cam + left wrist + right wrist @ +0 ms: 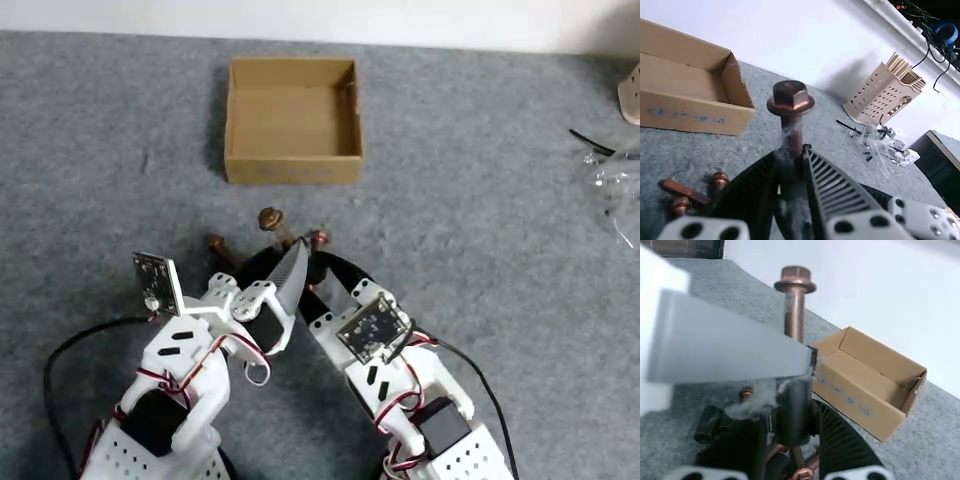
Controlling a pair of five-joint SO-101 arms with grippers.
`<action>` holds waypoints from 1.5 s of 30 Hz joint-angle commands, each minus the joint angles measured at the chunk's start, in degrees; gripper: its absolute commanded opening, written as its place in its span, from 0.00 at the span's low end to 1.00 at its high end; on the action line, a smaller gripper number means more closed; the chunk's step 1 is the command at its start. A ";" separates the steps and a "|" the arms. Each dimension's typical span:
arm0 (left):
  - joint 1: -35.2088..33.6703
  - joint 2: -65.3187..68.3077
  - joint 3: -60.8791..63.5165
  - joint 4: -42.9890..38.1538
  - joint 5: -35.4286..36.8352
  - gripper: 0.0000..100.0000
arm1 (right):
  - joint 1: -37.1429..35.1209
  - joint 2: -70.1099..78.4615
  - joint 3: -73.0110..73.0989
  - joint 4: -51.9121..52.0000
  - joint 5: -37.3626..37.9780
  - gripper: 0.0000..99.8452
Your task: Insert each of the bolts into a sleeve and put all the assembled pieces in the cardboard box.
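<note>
A copper bolt [790, 100] stands upright with its head up, and my left gripper [792, 167] is shut on its shaft. From above, the bolt head [270, 218] pokes out past the left gripper [292, 265]. My right gripper [792, 427] is shut on a black sleeve [795, 407] right under the bolt shaft [794, 315]; the right gripper [322, 268] presses against the left one. Loose bolts [682, 192] lie on the carpet, with one more bolt [215, 243] beside the grippers. A spare black sleeve [707, 425] lies close by. The open cardboard box [292, 150] sits beyond them.
Grey carpet covers the table. A perforated beige holder [882, 95] and clear plastic bags [880, 147] are off at the far right edge, where the bags [610, 170] also show from above. A white wall runs behind the box.
</note>
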State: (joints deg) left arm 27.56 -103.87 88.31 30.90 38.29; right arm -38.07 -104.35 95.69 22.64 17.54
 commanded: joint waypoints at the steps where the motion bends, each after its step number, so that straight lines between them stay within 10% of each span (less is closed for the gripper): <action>1: -2.51 -0.66 -2.33 1.32 -0.09 0.20 | 1.63 -1.01 5.49 -0.31 0.35 0.00; 14: -1.80 -0.84 -2.95 4.40 0.18 0.24 | 1.71 -1.01 5.49 -0.31 0.35 0.00; 28: -16.04 -0.84 -6.02 4.48 9.93 0.24 | 1.71 -1.01 5.49 -0.31 0.35 0.00; 34: -20.70 -0.75 -5.41 4.31 9.58 0.04 | 1.71 -1.01 5.49 -0.31 0.44 0.00; 45: -26.33 -0.57 0.92 -3.87 -14.07 0.01 | 3.21 -1.01 5.67 -0.31 0.26 0.00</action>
State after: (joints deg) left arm 1.98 -103.78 88.84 29.58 31.60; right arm -36.04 -104.35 95.69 22.64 17.54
